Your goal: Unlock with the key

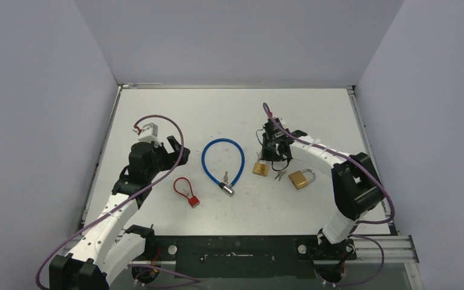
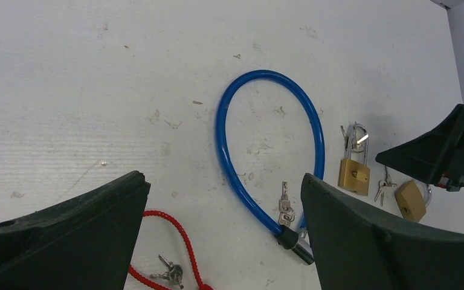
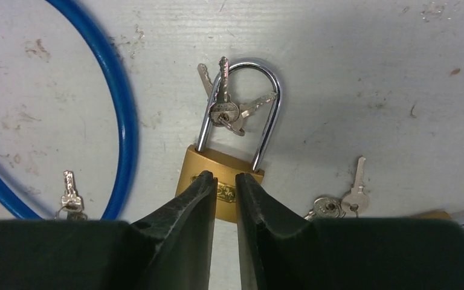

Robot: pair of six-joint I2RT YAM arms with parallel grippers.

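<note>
Where its steel shackle (image 3: 251, 63) arches, the brass padlock (image 3: 226, 162) gleams.

The padlock (image 3: 226, 166) is brass with a polished metal shackle (image 3: 251, 61).

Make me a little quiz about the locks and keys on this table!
1. True or false: the left pincer holds a key.
2. How many brass padlocks lie on the table? A one, B two, C four.
3. What hangs on the shackle of the padlock under the right pincer?
Key: 1 false; 2 B; 3 a bunch of keys.
</note>
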